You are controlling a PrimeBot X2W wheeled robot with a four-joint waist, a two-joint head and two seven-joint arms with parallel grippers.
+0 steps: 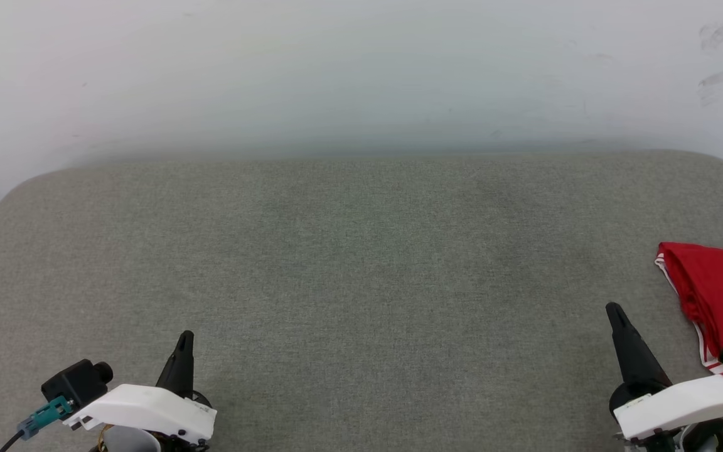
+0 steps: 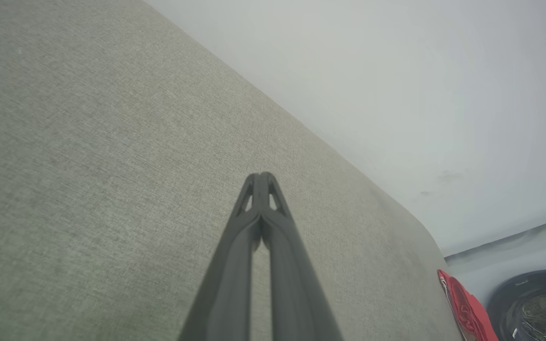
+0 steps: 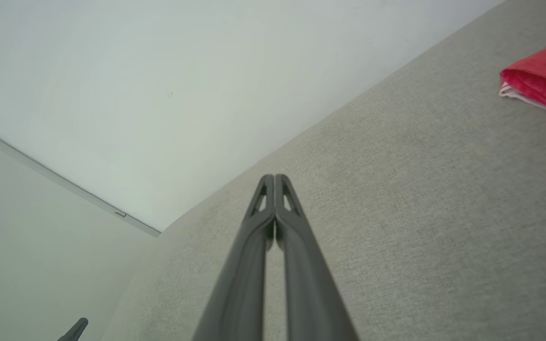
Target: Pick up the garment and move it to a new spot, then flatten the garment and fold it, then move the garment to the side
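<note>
Garment at far right edge of broad grey cushion

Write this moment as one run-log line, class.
garment: folded, far right of grey fabric surface | left gripper: jaws shut, empty | right gripper: jaws shut, empty, apart from garment

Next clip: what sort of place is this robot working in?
Probably an indoor test room set up for laundry folding: a grey fabric-covered surface with rounded corners against a plain white wall, with a bright red jersey with white trim lying at its right edge.
</note>
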